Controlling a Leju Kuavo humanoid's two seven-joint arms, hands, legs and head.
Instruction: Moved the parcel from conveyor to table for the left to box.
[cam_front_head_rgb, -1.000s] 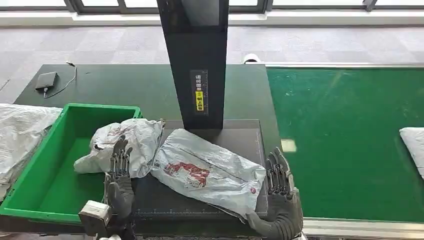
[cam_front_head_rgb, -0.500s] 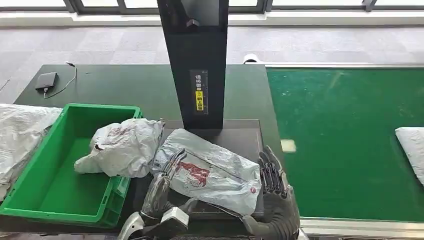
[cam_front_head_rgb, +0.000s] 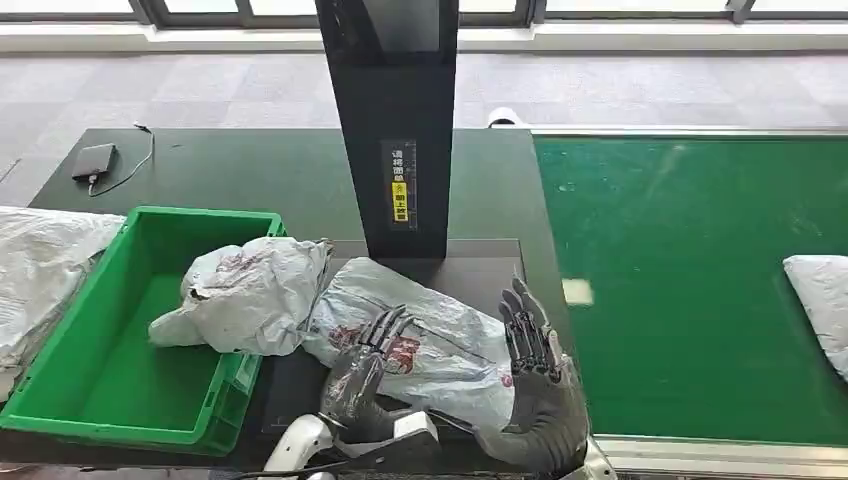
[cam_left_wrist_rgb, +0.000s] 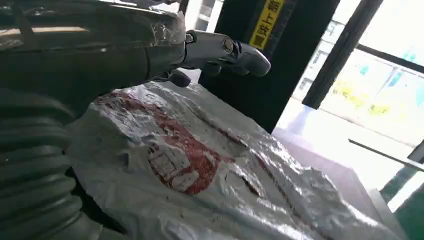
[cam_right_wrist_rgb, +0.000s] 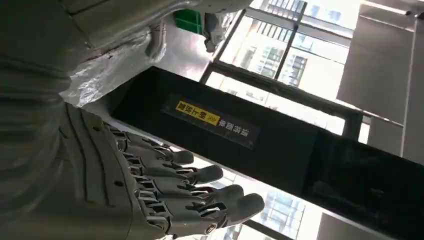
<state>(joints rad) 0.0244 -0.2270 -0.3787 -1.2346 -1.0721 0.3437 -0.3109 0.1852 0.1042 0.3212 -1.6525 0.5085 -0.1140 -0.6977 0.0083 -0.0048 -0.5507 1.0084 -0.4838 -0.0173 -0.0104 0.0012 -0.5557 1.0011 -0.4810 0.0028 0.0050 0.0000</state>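
head view — parcel (cam_front_head_rgb: 430, 340) lies between both spread hands — left hand (cam_front_head_rgb: 362, 372), right hand (cam_front_head_rgb: 535, 385).

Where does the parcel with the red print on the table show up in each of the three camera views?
Head view: the red-printed parcel lies low in the centre, between both hands.
Left wrist view: the parcel spreads across the lower middle.
Right wrist view: a crumpled edge at upper left.
Shared landmark: the black post's yellow label.
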